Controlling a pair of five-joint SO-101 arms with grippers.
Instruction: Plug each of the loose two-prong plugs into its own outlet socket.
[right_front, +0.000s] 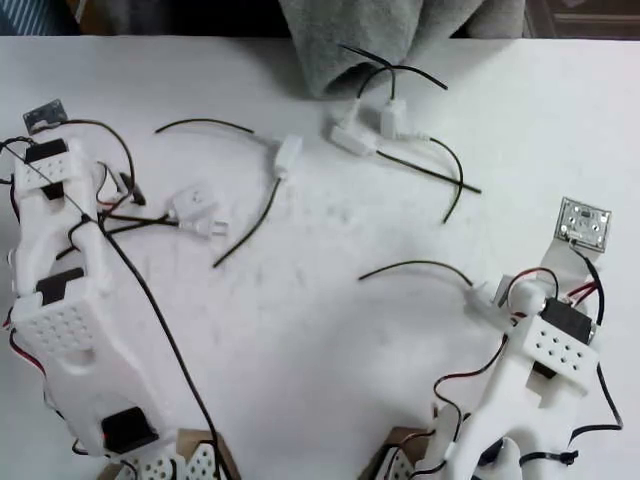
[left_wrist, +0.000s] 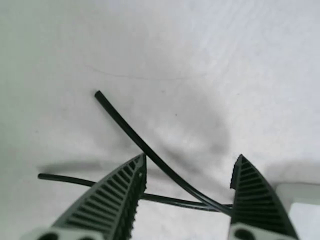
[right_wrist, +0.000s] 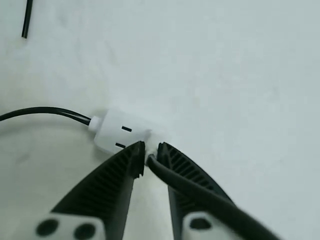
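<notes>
Right wrist view: the right gripper (right_wrist: 151, 150) has its jaws almost together, pinching a white plug with a black cord over the end of a white outlet socket (right_wrist: 117, 132). The socket's two slots face the camera (the high view is too far off to show them).
Socket cord: a black lead (right_wrist: 45, 111) leaves the socket's far end and curves off over the counter (right_front: 320, 340).
Left wrist view: the left gripper (left_wrist: 191, 162) has its jaws wide apart and holds nothing. Two thin black cords (left_wrist: 125, 125) cross on the surface between them.
White block (left_wrist: 302, 200): just beside one jaw (I cannot tell which piece it is).
High view: a loose two-prong plug (right_front: 197, 207) lies unplugged near the left arm (right_front: 60, 300), prongs bare.
Single connector (right_front: 287, 155): white, lying farther back on its own cord.
Connector pair (right_front: 365, 130): two white pieces touching, just in front of the cloth.
Right arm (right_front: 545, 350): near corner, its tip at the socket.
Surface: white, matte, faintly scuffed.
Far edge: a grey cloth (right_front: 400, 40) drapes onto it.
Materials: arms of white plastic with perforated panels; jaws black, ribbed, tapering to points.
</notes>
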